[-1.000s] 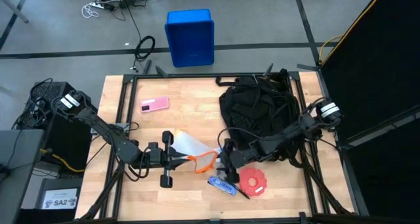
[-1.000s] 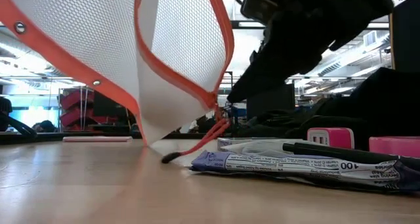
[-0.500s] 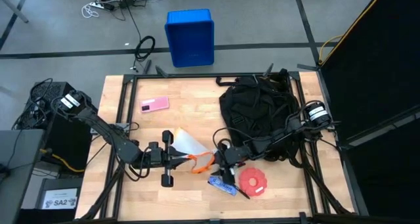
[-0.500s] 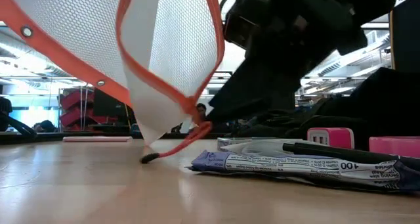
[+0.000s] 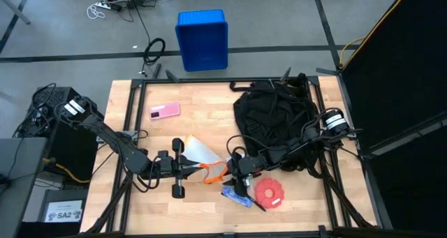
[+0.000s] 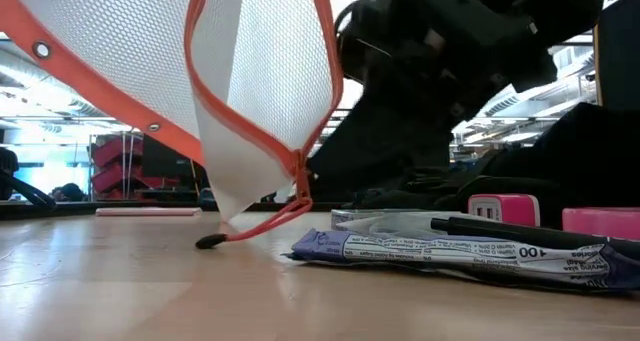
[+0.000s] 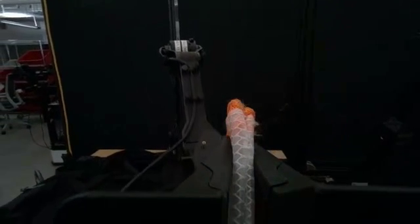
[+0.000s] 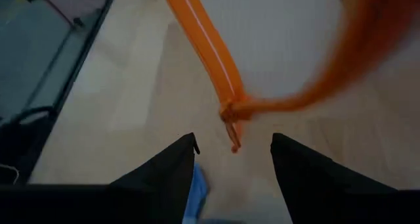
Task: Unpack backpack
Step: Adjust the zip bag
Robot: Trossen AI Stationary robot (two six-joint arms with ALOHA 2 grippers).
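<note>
A white mesh pouch (image 5: 198,153) with orange trim hangs in front of the black backpack (image 5: 276,123), which lies on the table's right half. My left gripper (image 5: 198,169) is shut on the pouch. In the low view the pouch (image 6: 260,81) hangs tilted, and its orange cord's black tip (image 6: 210,242) rests on the wood. My right gripper (image 5: 234,174) stands open just right of the pouch. In the right wrist view its fingers (image 8: 187,148) stand either side of the orange zip tab (image 8: 231,129) without touching it. My left gripper pinches a trimmed edge of the mesh pouch (image 7: 239,158) between its two fingers, reaching in level from the table's left. The folded mesh stands up past the fingers, its orange trim (image 7: 240,110) at the far end. The pouch is lifted, with only its cord's tip on the table.
A blue packet (image 5: 236,196), a dark pen (image 6: 510,229) and a red round thing (image 5: 269,192) lie near the front edge under my right arm. A pink flat thing (image 5: 164,111) lies far left. A blue crate (image 5: 202,39) stands on the floor beyond the table.
My right gripper has sunk and moved toward the table's left, up to the pouch's orange zip corner, rolling a little as it came. The pouch's lower corner has swung, and its cord's black tip has slid along the wood.
</note>
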